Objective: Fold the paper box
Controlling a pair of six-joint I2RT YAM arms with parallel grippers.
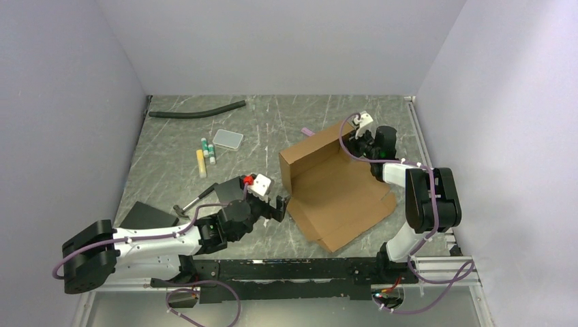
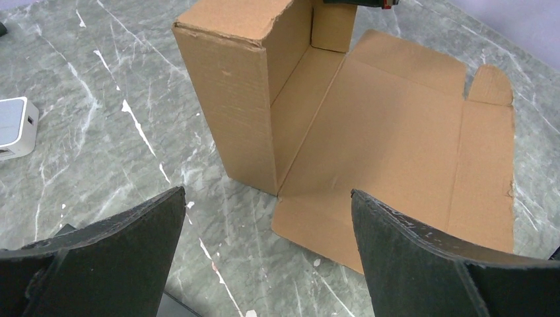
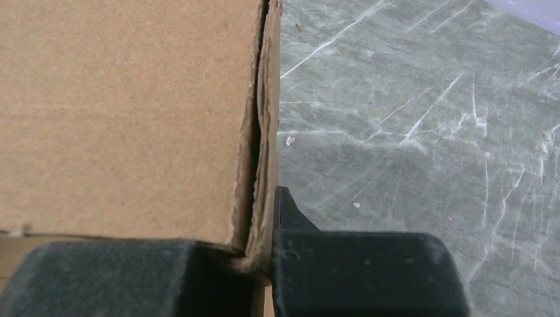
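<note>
The right gripper (image 3: pixel 264 257) is clamped on the top edge of the paper box's (image 3: pixel 132 99) upright wall, with the doubled cardboard pinched flat between its pads (image 3: pixel 363 271). The job in hand looks like holding that wall square while the next panel is brought up. To do it well, the pinch should sit deep enough that both layers are caught and neither slides out. The wrist should hold the wall vertical rather than lean it inward, since thin corrugated board buckles if it is twisted at one end. The left gripper (image 2: pixel 267 195) is spread wide with nothing between its fingers and hovers just short of the near end of that wall. From there it would probably do best to come in low under the flat sheet ahead of it and lift along a crease, not mid-panel. The paper box (image 2: pixel 396 132) is plain brown corrugated card, half formed. One long wall stands straight ahead of the left gripper with a short end flap raised at its far end, where the right gripper (image 1: pixel 356 139) holds on. The base and lid panels lie flat on the grey marbled table (image 1: pixel 272 122) off to the left gripper's right side, ending in a small rounded tuck tab. The wall's top corner looks slightly crushed.
</note>
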